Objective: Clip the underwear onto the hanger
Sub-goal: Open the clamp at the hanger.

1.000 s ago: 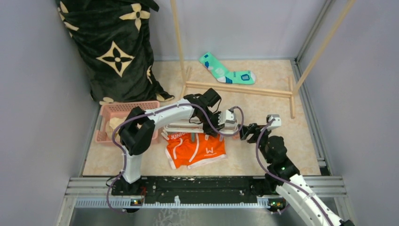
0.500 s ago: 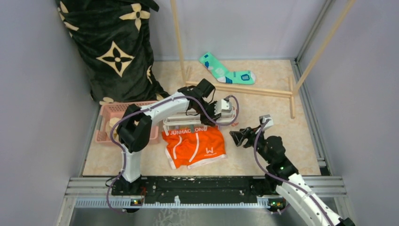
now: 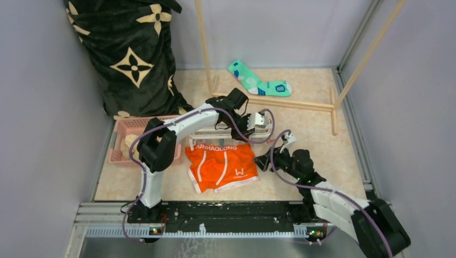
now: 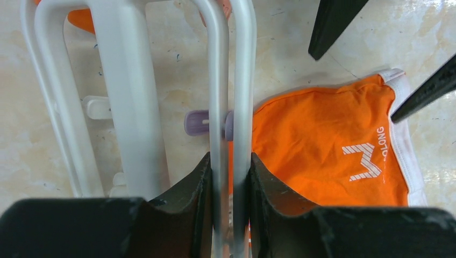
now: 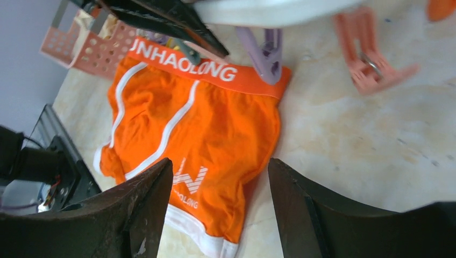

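Clamping the hanger (image 4: 129, 97) rail, left gripper (image 4: 230, 167) overhangs underwear (image 4: 322, 145) edge.

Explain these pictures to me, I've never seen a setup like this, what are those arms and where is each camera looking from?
You are seeing two robot arms, the left arm and the right arm, bolted at the near edge of a table. The wide picture looks down from above and behind them. The other two pictures come from a small camera on each wrist, so the black shapes at the bottom are that arm's own fingers.

On the table lie orange underwear, a teal sock, a pink basket and the foot of a wooden rack.

The left tool is closed on the white plastic hanger, just beyond the waistband, where a purple clothespin dangles. The right tool is open and holds nothing, beside the underwear.
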Controlling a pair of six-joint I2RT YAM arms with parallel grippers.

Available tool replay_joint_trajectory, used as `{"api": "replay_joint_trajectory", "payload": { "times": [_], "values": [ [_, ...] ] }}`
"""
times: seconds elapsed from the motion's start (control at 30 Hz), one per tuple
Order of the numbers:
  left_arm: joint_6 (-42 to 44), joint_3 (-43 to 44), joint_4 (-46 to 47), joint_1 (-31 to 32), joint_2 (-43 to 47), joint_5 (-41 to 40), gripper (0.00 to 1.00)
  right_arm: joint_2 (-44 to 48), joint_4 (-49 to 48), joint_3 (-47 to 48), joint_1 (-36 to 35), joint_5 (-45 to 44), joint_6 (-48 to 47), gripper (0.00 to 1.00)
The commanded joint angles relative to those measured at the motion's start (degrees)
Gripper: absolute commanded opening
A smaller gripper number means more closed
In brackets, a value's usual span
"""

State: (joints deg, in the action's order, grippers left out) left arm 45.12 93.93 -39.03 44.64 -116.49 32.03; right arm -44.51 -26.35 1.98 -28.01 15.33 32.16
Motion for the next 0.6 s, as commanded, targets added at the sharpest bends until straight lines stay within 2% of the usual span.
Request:
{"api": "replay_joint_trajectory", "payload": {
  "times": [0.0, 0.17, 0.33, 0.47, 0.57],
  "values": [
    [4.0, 2.2, 1.1, 0.2, 1.2, 0.9, 0.20, -12.4, -28.5, 2.5, 0.5, 10.7, -3.0, 0.66],
    [5.3, 0.9, 1.0, 0.2, 3.0, 1.8, 0.20, -24.6, -49.2, 1.5, 1.1, 11.7, -6.5, 0.66],
    [5.9, -1.3, 2.3, 0.2, 4.5, 2.4, 0.20, -32.4, -61.5, 0.7, 1.2, 8.9, -9.3, 0.64],
    [6.4, -2.2, 2.5, 0.2, 5.4, 2.1, 0.20, -33.6, -63.7, -1.1, 1.2, 5.8, -12.6, 0.64],
    [6.6, -2.9, 2.8, 0.2, 6.1, 2.1, 0.20, -31.3, -59.0, -1.6, 1.1, 4.5, -15.8, 0.65]
  ]
}}
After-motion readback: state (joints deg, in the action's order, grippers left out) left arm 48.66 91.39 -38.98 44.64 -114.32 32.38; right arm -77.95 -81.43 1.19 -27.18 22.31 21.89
